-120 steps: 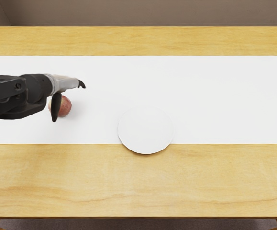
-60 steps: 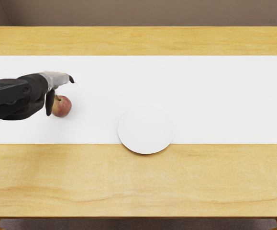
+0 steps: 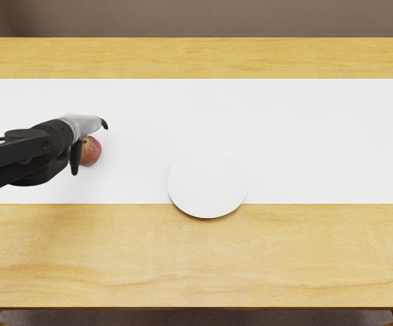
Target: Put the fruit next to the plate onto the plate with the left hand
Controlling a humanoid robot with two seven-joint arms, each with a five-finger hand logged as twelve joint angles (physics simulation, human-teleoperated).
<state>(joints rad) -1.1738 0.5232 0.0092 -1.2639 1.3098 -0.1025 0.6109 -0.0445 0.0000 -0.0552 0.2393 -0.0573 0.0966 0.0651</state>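
A red apple lies on the white runner, well to the left of the round white plate. My left hand reaches in from the left edge and hovers over the apple's left side, covering part of it. One finger points out above the apple and the thumb hangs down at its lower left. The fingers are spread and do not close on the fruit. The plate holds nothing. The right arm does not show.
The white runner crosses the wooden table from side to side. The plate sits at the runner's front edge, near the table's middle.
The left hand drew back to the left, then came down and slightly right over the apple's left side. The apple and the plate have not moved.
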